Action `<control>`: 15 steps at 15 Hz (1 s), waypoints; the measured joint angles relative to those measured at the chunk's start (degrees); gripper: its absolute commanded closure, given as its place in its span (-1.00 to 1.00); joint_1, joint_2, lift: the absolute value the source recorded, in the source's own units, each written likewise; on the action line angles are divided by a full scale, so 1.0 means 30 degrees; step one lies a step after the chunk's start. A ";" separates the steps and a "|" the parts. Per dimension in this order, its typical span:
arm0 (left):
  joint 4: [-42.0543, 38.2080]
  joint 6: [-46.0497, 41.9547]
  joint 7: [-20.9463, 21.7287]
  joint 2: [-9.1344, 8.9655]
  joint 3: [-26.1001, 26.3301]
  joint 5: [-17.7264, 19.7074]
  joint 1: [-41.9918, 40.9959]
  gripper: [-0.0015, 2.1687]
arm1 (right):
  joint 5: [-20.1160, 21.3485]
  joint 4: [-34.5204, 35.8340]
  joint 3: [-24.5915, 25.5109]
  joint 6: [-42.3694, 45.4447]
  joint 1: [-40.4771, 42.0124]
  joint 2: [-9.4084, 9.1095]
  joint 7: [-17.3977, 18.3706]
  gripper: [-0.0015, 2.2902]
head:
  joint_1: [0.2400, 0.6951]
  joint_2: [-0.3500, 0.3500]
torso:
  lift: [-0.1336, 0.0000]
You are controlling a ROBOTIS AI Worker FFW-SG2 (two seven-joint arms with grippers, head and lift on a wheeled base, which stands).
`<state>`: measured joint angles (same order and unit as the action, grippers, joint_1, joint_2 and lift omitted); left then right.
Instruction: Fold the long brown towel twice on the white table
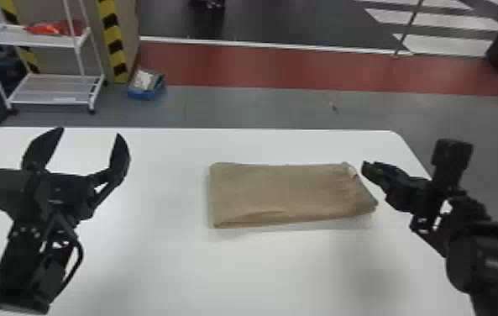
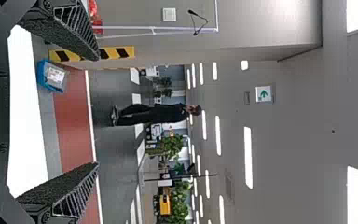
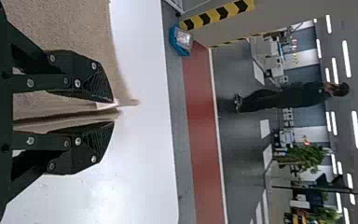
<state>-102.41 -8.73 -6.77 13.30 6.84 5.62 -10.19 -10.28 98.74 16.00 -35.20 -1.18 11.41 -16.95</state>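
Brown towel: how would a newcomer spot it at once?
Find the white table. Right of its middle lies the towel, a flat, folded brown rectangle with a small white tag at its far right corner. Brown cloth sets it apart from the black right pincer beside it.

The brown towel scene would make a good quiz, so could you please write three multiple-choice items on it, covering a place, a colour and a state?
1. Where does the brown towel lie?
A) On the white rack
B) On the white table
C) On the red strip

2. What colour is the box on the floor beyond the table?
A) Blue
B) Green
C) Orange

3. How are the left gripper's fingers?
A) Shut on the towel
B) Shut on nothing
C) Spread apart

1: B, the towel rests flat on the tabletop.
2: A, its sides show blue.
3: C, a wide gap separates them.
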 measured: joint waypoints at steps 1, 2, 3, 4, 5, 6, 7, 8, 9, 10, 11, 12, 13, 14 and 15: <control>-0.0003 -0.0124 0.0000 -0.0009 0.0054 0.0001 0.0000 -0.92 | -0.0072 0.0128 0.0242 0.0880 0.0348 -0.0013 0.0158 -0.97 | 1.00 -0.41 | -0.84; -0.0007 -0.0225 0.0005 -0.0011 0.0124 0.0011 0.0000 -0.92 | -0.0149 0.0279 0.0463 0.1376 0.0660 -0.0031 0.0278 -0.96 | 1.00 -0.46 | -0.84; -0.0008 -0.0345 0.0025 -0.0025 0.0249 0.0035 0.0013 -0.92 | -0.0268 0.0472 0.0715 0.1871 0.1061 -0.0061 0.0324 -0.96 | 1.00 -0.49 | -0.84; -0.0002 -0.0434 0.0071 -0.0062 0.0431 0.0086 0.0047 -0.92 | -0.0437 0.0680 0.0957 0.2357 0.1476 -0.0101 0.0328 -0.96 | 1.00 -0.51 | -0.84; 0.0034 -0.0478 0.0177 -0.0113 0.0676 0.0179 0.0107 -0.92 | -0.0650 0.0872 0.1198 0.2859 0.1913 -0.0135 0.0322 -0.96 | 1.00 -0.54 | -0.84; 0.0084 -0.0491 0.0311 -0.0154 0.0934 0.0292 0.0168 -0.92 | -0.0849 0.1010 0.1416 0.3263 0.2276 -0.0166 0.0321 -0.96 | 1.00 -0.61 | -0.84; 0.0157 -0.0496 0.0410 -0.0186 0.1211 0.0431 0.0219 -0.92 | -0.1039 0.1094 0.1634 0.3657 0.2614 -0.0197 0.0320 -0.96 | 1.00 -0.65 | -0.84; 0.0291 -0.0502 0.0478 -0.0223 0.1547 0.0617 0.0279 -0.92 | -0.1201 0.1137 0.1884 0.4105 0.2975 -0.0256 0.0320 -0.96 | 1.00 -0.69 | -0.84; 0.0512 -0.0522 0.0565 -0.0262 0.1895 0.0780 0.0364 -0.91 | -0.1295 0.1149 0.2150 0.4478 0.3291 -0.0373 0.0320 -0.96 | 1.00 -0.73 | -0.84; 0.0823 -0.0540 0.0631 -0.0313 0.2246 0.0880 0.0502 -0.91 | -0.1390 0.1148 0.2413 0.4897 0.3593 -0.0512 0.0321 -0.95 | 1.00 -0.77 | -0.84; 0.1194 -0.0539 0.0783 -0.0373 0.2586 0.0951 0.0684 -0.89 | -0.1597 0.1134 0.2655 0.5408 0.3906 -0.0639 0.0322 -0.94 | 1.00 -0.81 | -0.84; 0.1546 -0.0522 0.0915 -0.0427 0.2850 0.1033 0.0872 -0.86 | -0.1856 0.1126 0.2838 0.5873 0.4171 -0.0707 0.0323 -0.94 | 1.00 -0.88 | -0.84; 0.1976 -0.0493 0.1035 -0.0496 0.3150 0.1176 0.1130 -0.86 | -0.2120 0.1128 0.3028 0.6291 0.4431 -0.0742 0.0323 -0.94 | 1.00 -0.91 | -0.84; 0.2331 -0.0399 0.1262 -0.0582 0.3376 0.1323 0.1362 -0.85 | -0.2257 0.1158 0.3185 0.6487 0.4588 -0.0752 0.0321 -0.94 | 1.00 -0.94 | -0.84; 0.2735 -0.0068 0.1638 -0.0745 0.3606 0.1450 0.1652 -0.85 | -0.2363 0.1239 0.3362 0.6613 0.4734 -0.0757 0.0319 -0.94 | 1.00 -0.98 | -0.84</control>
<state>-94.21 -8.94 -1.85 11.07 17.65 9.97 -5.24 -17.37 102.46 26.08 -15.36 13.02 9.14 -16.00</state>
